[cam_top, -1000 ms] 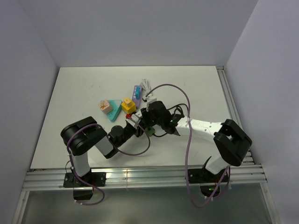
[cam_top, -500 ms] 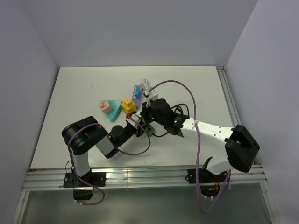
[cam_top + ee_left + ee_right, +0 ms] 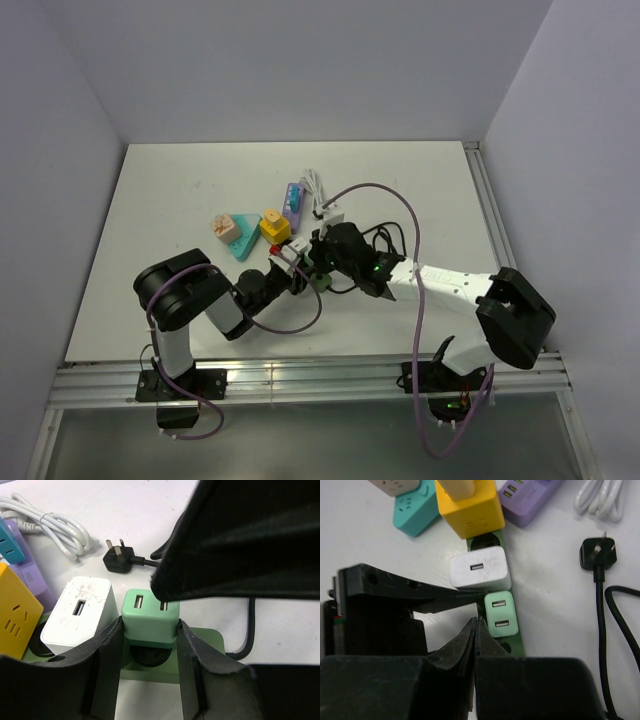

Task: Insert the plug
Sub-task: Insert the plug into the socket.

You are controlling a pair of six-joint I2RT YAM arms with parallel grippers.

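The plug [image 3: 150, 617] is a mint-green block with two USB slots, standing on a socket of the green power strip [image 3: 202, 642]. My left gripper [image 3: 150, 630] is shut on it, one finger pressed against each side. In the right wrist view the same plug [image 3: 500, 614] sits beside a white charger [image 3: 480, 571]. My right gripper [image 3: 475, 623] hovers just above and left of the plug, its jaws pressed together with nothing between them. In the top view both grippers meet over the strip, left gripper [image 3: 298, 270] and right gripper [image 3: 318, 262].
A loose black plug [image 3: 598, 553] with its cable lies right of the strip, a coiled white cable [image 3: 602, 497] beyond it. On the far end of the strip stands a yellow block [image 3: 470, 510], with a teal strip [image 3: 415, 510] and a purple strip [image 3: 530, 492] lying close by.
My right gripper's jaws have closed on nothing and the hand has shifted slightly over the strip; its elbow swung outward. The left gripper keeps its hold on the plug.
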